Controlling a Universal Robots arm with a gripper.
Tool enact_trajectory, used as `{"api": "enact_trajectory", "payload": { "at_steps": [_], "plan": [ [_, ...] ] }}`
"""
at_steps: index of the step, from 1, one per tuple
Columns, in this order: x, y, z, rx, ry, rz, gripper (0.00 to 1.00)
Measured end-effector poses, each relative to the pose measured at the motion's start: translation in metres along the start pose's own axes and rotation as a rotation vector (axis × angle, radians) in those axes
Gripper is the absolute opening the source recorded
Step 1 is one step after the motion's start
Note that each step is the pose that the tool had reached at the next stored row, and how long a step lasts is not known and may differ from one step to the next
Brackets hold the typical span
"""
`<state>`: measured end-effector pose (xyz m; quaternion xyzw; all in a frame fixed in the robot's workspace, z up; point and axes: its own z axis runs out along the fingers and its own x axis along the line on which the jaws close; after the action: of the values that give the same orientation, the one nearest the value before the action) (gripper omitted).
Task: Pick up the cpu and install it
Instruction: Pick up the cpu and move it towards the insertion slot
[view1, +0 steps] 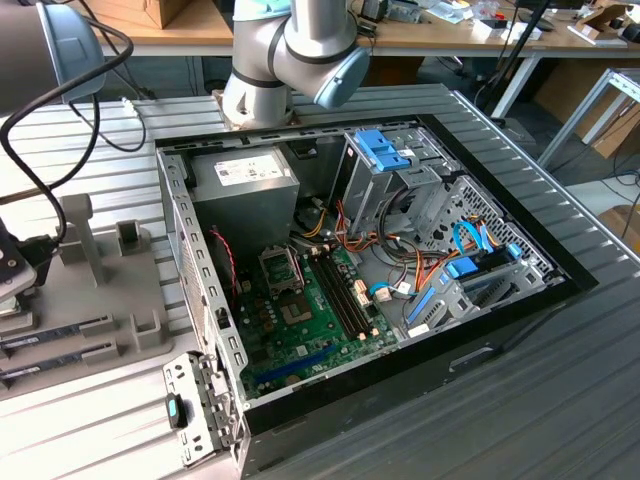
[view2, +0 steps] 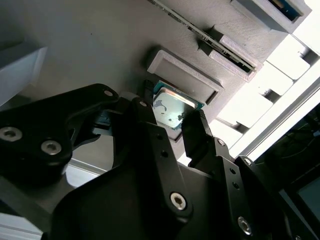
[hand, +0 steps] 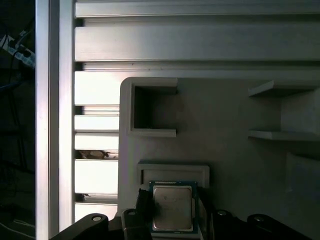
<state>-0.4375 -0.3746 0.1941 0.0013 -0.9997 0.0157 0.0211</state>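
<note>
The cpu (hand: 172, 207) is a small square chip with a silvery top and a thin green rim. It lies in a raised nest on the grey fixture plate (hand: 235, 165). In both wrist views my gripper (hand: 173, 212) straddles the chip, one black finger (hand: 144, 205) against each opposite edge. In the second wrist view the cpu (view2: 170, 107) shows bright between the two fingertips (view2: 195, 120) of the gripper (view2: 170, 114). The dark metal-framed socket (view1: 280, 268) sits on the green motherboard inside the open computer case (view1: 500, 330).
The grey fixture plate (view1: 110, 300) lies at the exterior view's left, with two long memory sticks (view1: 55, 330) in slots and an upright post (view1: 78, 225). Beside the socket the case holds cables, drive cages and a power supply (view1: 245, 175). A black cable (view1: 40, 110) loops above the fixture.
</note>
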Motion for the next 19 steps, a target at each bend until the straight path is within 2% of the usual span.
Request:
{"api": "enact_trajectory", "payload": {
  "at_steps": [10, 12, 13, 19],
  "plan": [
    [0.0, 0.0002, 0.0005, -0.0002, -0.0001, 0.0, 0.47],
    [-0.0001, 0.0002, 0.0007, -0.0003, -0.0004, 0.0, 0.49],
    [0.0, 0.0002, 0.0006, -0.0003, -0.0003, 0.0, 0.55],
    [0.0, 0.0002, 0.0006, -0.0002, 0.0, 0.0, 0.55]
  ]
}}
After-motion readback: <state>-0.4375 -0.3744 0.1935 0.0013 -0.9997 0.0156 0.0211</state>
